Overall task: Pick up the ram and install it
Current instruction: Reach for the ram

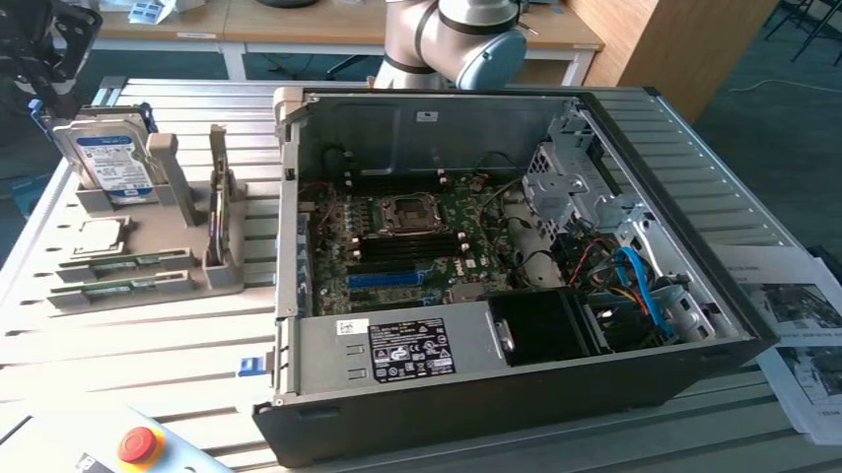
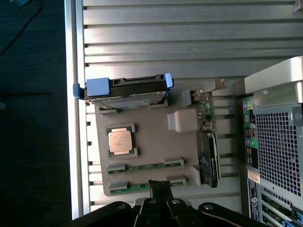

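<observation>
Approach from above is open over the ram sticks (image 2: 144, 166): they lie flat and low at one end of the holder (image 2: 151, 142), with the claw (image 2: 160, 182) pinched closed right over them. CPU (image 2: 120, 141) beside them is equally low. Tall obstacles: hard drive (image 2: 125, 90) upright at the holder's opposite end, expansion card (image 2: 208, 161) upright on the PC case (image 1: 526, 394) side. Only a narrow strip of worktop (image 1: 158, 345) between holder and case. Case top is open; motherboard (image 1: 408, 236) is hemmed in by the drive cage (image 1: 579, 177), power supply (image 1: 394, 350) and blue cables (image 1: 638, 281).
</observation>
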{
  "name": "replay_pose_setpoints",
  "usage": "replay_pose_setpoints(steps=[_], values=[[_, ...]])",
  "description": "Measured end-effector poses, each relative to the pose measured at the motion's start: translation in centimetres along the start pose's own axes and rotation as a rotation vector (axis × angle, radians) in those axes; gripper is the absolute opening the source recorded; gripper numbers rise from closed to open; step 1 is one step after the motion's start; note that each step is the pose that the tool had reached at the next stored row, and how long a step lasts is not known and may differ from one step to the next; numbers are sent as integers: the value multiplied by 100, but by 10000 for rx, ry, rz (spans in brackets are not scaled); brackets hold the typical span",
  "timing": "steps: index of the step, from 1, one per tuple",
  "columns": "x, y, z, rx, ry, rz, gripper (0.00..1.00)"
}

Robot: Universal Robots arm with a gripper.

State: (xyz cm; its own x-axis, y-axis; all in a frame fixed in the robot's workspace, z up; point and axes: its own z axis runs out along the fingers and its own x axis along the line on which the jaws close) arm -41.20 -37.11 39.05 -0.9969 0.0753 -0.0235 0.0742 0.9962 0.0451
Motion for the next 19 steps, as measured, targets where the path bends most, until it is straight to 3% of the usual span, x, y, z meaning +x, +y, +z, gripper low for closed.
replay_pose_setpoints(steps=[19], values=[[5,50,26,1,3,0,10]])
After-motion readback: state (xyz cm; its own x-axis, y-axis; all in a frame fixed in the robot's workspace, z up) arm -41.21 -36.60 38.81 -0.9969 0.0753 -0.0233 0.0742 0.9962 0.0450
